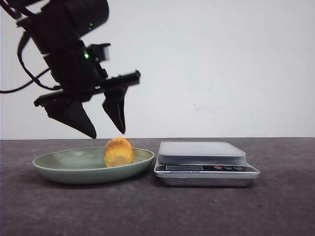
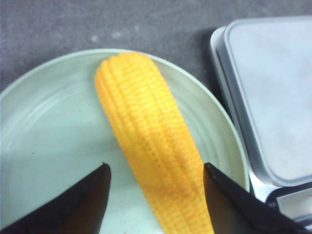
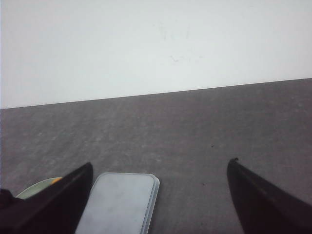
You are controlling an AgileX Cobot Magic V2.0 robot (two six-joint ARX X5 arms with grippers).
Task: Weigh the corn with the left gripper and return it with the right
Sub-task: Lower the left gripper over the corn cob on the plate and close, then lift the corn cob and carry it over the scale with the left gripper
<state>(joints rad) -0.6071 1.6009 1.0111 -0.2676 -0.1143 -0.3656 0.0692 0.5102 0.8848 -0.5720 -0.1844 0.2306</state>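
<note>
The yellow-orange corn (image 1: 118, 152) lies in a pale-green plate (image 1: 64, 164) left of the grey scale (image 1: 202, 152). My left gripper (image 1: 107, 133) hangs open just above the corn, its two black fingertips apart and clear of it. In the left wrist view the corn (image 2: 146, 136) lies lengthwise between the open fingers (image 2: 83, 200), on the plate (image 2: 44, 141), with the scale (image 2: 273, 92) beside it. My right gripper (image 3: 158, 168) is open and empty, held above the table; it does not show in the front view.
The scale's display and buttons (image 1: 204, 168) face the front edge. In the right wrist view the scale's top (image 3: 122, 200) and a sliver of the plate (image 3: 36, 187) show near one finger. A white wall stands behind the dark table.
</note>
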